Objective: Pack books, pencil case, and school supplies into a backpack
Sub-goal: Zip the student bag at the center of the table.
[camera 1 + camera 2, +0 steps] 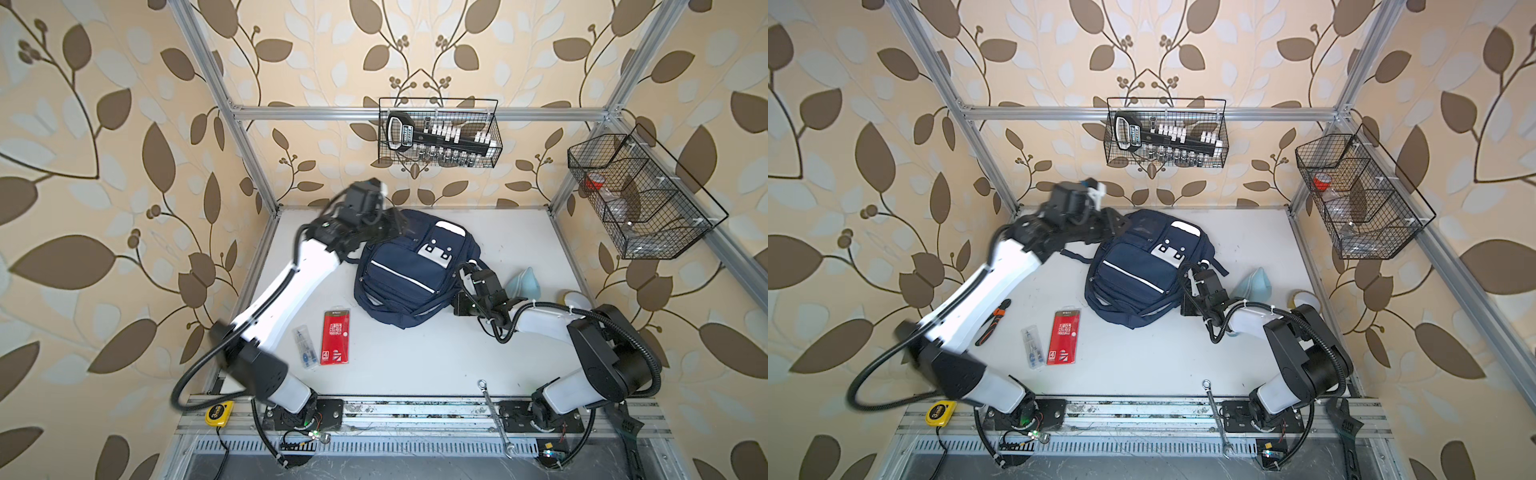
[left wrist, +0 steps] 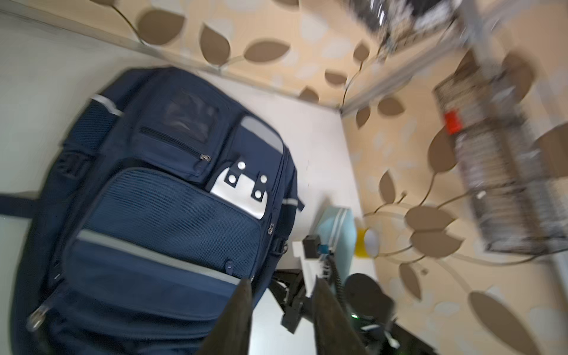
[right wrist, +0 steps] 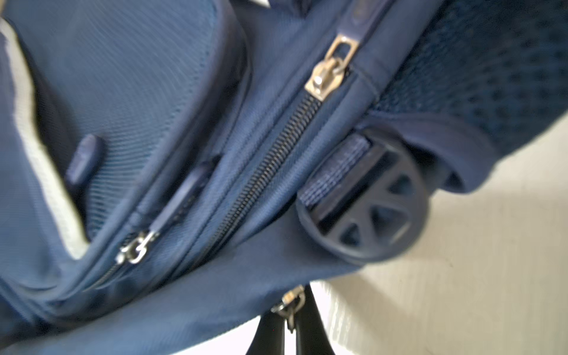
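Note:
The navy backpack (image 1: 409, 274) (image 1: 1138, 270) lies flat mid-table with its zippers closed. My left gripper (image 2: 281, 295) hovers open and blurred over the bag's far left corner (image 1: 400, 223), with nothing between its fingers. My right gripper (image 3: 290, 310) is at the bag's near right edge (image 1: 457, 305), shut on a metal zipper pull (image 3: 292, 302). The red booklet (image 1: 335, 337) (image 1: 1064, 338) and the small clear box (image 1: 305, 347) (image 1: 1032, 347) lie side by side at the front left. The pale teal pencil case (image 1: 524, 281) (image 2: 336, 233) sits right of the bag, behind the right arm.
A yellow tape roll (image 1: 1304, 297) sits by the right frame post. Pliers (image 1: 992, 322) lie under the left arm. A wrench (image 1: 494, 415) and a yellow tape measure (image 1: 219, 413) rest on the front rail. Wire baskets hang on the back wall (image 1: 438, 133) and right wall (image 1: 640, 195).

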Available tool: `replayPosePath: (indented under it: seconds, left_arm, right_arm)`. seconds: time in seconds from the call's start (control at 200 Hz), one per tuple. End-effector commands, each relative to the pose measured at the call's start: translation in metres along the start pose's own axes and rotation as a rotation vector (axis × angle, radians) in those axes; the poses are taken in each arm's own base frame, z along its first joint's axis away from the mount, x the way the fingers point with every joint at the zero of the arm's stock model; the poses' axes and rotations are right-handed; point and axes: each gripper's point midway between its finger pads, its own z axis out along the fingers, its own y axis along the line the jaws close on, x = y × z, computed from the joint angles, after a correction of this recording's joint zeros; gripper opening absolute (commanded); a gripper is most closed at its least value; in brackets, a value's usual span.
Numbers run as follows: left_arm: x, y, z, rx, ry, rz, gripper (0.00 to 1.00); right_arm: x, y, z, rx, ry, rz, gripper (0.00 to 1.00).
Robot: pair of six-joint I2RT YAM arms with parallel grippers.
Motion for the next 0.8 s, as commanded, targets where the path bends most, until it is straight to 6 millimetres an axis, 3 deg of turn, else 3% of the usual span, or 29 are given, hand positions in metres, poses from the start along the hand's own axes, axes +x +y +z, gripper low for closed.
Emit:
replayPosePath:
  seconds: [0.0, 0.09, 0.15, 0.195, 0.405, 0.495, 0.59, 0.795]
  left_arm:
    - [0.069, 0.012, 0.06, -0.099, 0.249, 0.128, 0.53]
    - [0.078, 0.028, 0.078, -0.162, 0.287, 0.181, 0.62]
    - [0.087, 0.041, 0.09, -0.2, 0.326, 0.21, 0.8]
    - [0.096, 0.046, 0.1, -0.206, 0.366, 0.224, 0.81]
    - [0.109, 0.027, 0.142, -0.203, 0.4, 0.333, 0.91]
    - [0.111, 0.024, 0.158, -0.228, 0.409, 0.381, 0.91]
    - [0.126, 0.044, 0.176, -0.291, 0.462, 0.413, 0.89]
    - [0.161, 0.086, 0.217, -0.343, 0.53, 0.402, 0.68]
  right_arm:
    - [-0.009, 0.004, -0.005, -0.021, -0.076, 0.014, 0.0]
    - [-0.009, 0.004, -0.007, -0.042, -0.114, 0.033, 0.0]
    - [-0.01, 0.005, -0.011, -0.06, -0.137, 0.047, 0.0]
    - [-0.011, 0.007, -0.014, -0.075, -0.158, 0.054, 0.0]
    - [-0.013, 0.009, -0.025, -0.098, -0.227, 0.039, 0.0]
    - [-0.013, 0.01, -0.024, -0.1, -0.228, 0.025, 0.0]
    - [-0.012, 0.006, -0.021, -0.088, -0.226, 0.022, 0.0]
    - [-0.007, 0.012, -0.015, -0.079, -0.205, 0.003, 0.0]
